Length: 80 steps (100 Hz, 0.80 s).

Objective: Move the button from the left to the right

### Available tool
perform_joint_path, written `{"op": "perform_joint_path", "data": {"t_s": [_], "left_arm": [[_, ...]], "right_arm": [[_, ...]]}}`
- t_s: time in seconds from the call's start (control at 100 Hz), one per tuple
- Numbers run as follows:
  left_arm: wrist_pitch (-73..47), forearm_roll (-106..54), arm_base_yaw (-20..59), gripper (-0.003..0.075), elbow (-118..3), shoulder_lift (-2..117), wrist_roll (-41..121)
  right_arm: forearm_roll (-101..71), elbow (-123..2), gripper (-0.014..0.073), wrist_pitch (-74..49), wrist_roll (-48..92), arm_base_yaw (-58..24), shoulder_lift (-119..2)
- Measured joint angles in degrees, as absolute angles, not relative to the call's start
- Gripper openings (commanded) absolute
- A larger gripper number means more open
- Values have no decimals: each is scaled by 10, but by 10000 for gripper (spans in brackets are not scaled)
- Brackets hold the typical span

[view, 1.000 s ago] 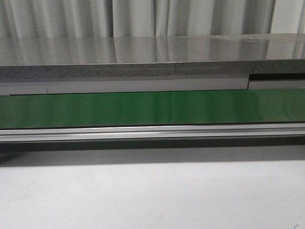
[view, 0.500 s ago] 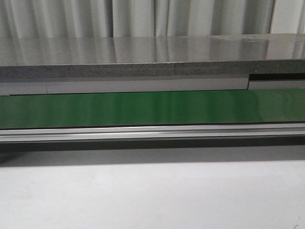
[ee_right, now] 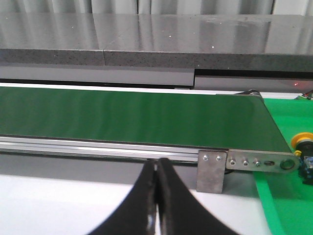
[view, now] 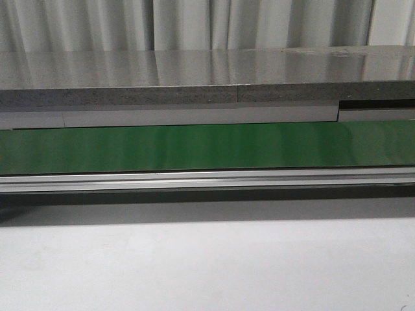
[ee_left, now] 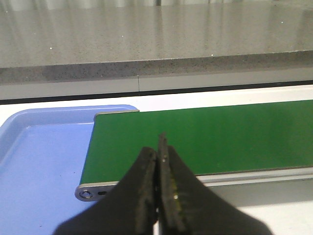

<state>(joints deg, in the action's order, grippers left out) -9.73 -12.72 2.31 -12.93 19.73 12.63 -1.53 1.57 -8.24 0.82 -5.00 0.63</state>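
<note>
Button (ee_right: 303, 140) lies on a green mat (ee_right: 288, 200), just past the conveyor belt's (ee_right: 137, 115) end bracket. Left gripper (ee_left: 158, 147) and right gripper (ee_right: 156, 169): fingers pressed together, holding nothing, both near the belt.

A green conveyor belt (view: 207, 146) ran from 9 to 3 o'clock across the front view, edged on its near side by a silver aluminium rail (view: 207, 180). Behind it, toward 12 o'clock, lay a grey speckled counter (view: 194, 78) before pale curtains (view: 194, 23). A blue tray (ee_left: 39, 161) sat at the belt's end, a green mat (ee_right: 288, 196) past the other.
</note>
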Motion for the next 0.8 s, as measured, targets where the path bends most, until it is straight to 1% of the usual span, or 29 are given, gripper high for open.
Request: {"op": "perform_joint_path", "data": {"t_s": [0.8], "left_arm": [[-97,-119,23,-21,-129,196,126]], "right_arm": [[-15,16,-67,-82,8,-50,6]]}}
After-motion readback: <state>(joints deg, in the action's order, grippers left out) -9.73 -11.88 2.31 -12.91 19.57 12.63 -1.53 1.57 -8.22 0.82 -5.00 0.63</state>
